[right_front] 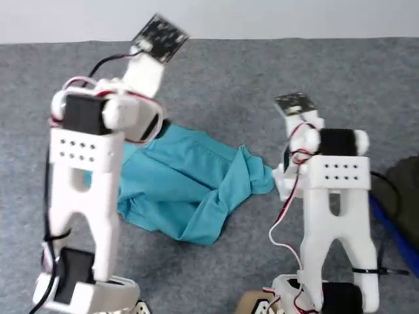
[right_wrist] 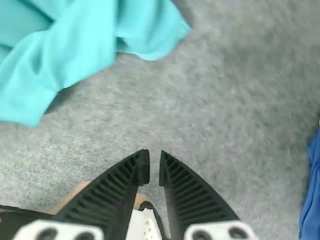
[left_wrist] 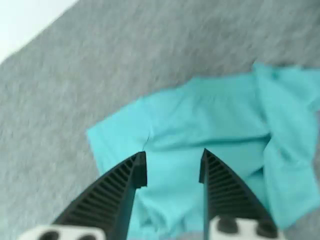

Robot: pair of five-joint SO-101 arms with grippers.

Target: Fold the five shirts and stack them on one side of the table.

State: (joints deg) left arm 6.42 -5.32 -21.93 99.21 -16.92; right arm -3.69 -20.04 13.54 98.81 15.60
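Left gripper (left_wrist: 172,167): the ribbed black jaws are spread well apart, nothing is pinched between them, and it's held over the crumpled teal cotton shirt (right_front: 190,183). Right gripper (right_wrist: 152,167): the jaws are drawn almost together with just a sliver of gap, nothing is gripped, and it's pointed down at the bare grey felt-covered table (right_front: 262,85) near the shirt's bunched sleeve. In the high view the white left arm (right_front: 85,170) is reared up over one side of the shirt, and the white right arm (right_front: 334,190) is stood upright at the other. The shirt is laid unfolded mid-table between them. A strip of blue cloth (right_wrist: 312,200) is glimpsed near the right gripper.
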